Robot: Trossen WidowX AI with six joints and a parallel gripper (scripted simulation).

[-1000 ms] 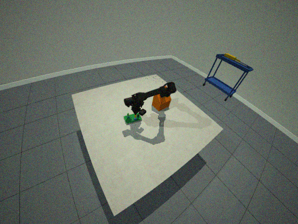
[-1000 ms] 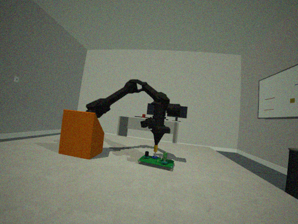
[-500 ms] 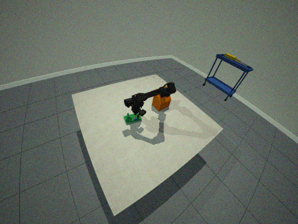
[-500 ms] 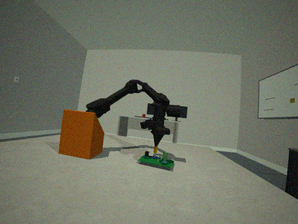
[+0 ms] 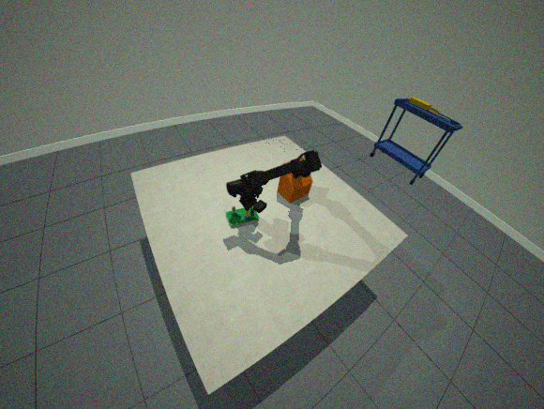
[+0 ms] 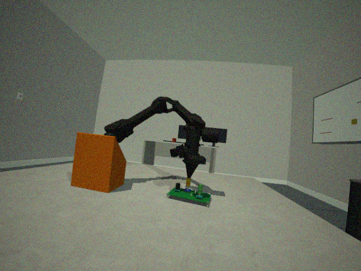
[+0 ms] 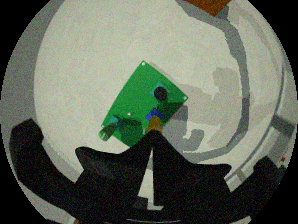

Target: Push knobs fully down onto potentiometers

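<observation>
The green circuit board stands on short legs. My gripper is shut and points down, its tips at the top of the yellow knob. That knob stands upright over a blue potentiometer, with no visible gap between them in the exterior view. A green knob stands over a teal potentiometer near one end of the board. A black knob sits lower on the other side. The tips hide part of the yellow knob's top.
An orange block stands at the arm's base, off to the left of the board in the exterior view. A blue cart stands on the floor beyond the table. A desk with monitors is in the background.
</observation>
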